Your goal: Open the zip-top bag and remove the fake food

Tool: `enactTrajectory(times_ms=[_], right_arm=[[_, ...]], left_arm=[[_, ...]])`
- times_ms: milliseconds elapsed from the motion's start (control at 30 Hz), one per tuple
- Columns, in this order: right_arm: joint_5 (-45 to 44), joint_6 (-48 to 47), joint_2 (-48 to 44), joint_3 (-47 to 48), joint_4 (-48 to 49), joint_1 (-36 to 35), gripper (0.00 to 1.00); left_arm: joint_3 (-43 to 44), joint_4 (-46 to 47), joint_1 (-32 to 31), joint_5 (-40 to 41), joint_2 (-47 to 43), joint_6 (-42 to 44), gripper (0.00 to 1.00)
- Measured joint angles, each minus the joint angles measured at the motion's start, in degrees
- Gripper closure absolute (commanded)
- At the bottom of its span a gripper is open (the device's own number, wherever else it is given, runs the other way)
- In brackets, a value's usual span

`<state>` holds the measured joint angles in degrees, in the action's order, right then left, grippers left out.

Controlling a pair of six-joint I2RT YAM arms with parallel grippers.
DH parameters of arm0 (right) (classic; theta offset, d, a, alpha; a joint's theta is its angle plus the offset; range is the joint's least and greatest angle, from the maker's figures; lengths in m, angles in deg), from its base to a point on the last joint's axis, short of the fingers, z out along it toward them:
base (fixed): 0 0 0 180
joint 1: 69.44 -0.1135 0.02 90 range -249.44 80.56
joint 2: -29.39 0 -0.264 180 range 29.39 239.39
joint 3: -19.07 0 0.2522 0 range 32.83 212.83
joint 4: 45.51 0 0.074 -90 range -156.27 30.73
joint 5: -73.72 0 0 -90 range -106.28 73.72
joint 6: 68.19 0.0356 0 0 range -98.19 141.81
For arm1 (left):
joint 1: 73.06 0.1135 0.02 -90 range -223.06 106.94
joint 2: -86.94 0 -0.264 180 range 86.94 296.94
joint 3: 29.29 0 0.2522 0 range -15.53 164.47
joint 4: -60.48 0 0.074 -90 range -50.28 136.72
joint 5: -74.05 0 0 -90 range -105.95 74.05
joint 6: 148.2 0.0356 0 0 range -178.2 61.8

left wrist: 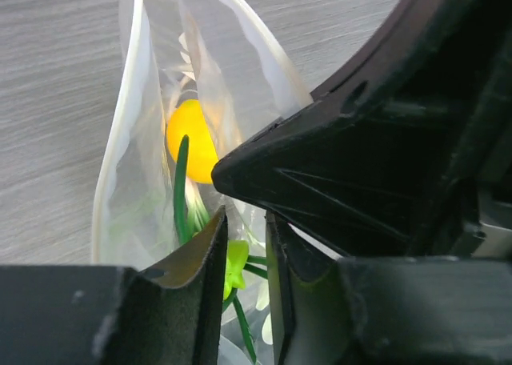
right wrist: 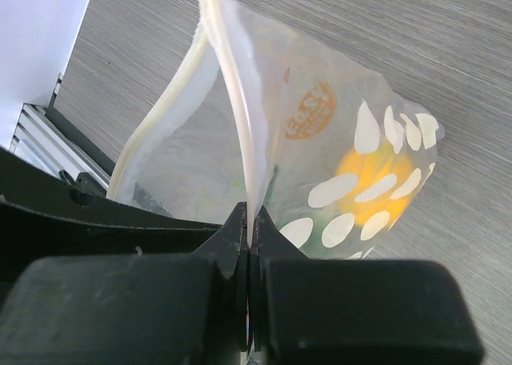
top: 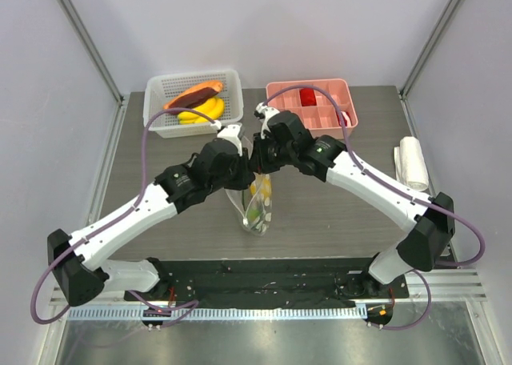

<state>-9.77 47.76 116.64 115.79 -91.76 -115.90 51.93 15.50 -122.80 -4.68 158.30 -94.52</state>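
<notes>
One zip-top bag [top: 258, 213] centre | basket [top: 192, 76] behind-left | pink tray [top: 328, 83] behind-right

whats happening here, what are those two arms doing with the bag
Both arms meet over the clear zip-top bag. The right gripper is shut on one lip of the bag's mouth, which gapes open. The left gripper sits at the bag with its jaws slightly apart. A yellow piece and a green piece are inside the bag. A sweet potato and bananas lie in the white basket at the back.
</notes>
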Motion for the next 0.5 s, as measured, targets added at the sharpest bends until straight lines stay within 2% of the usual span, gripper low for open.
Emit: enactTrajectory(times_ms=[333, 500], right_arm=[[-1.36, 1.20, 1.25, -0.22, 0.15, -0.55, 0.99], [-1.73, 1.36, 1.27, -1.22, -0.20, -0.83, 0.99]], left_arm=[[-1.88, -1.81, 1.68, -9.51, 3.28, 1.79, 0.73], [-7.45, -0.63, 1.84, -12.68, 1.60, 2.23, 0.67]])
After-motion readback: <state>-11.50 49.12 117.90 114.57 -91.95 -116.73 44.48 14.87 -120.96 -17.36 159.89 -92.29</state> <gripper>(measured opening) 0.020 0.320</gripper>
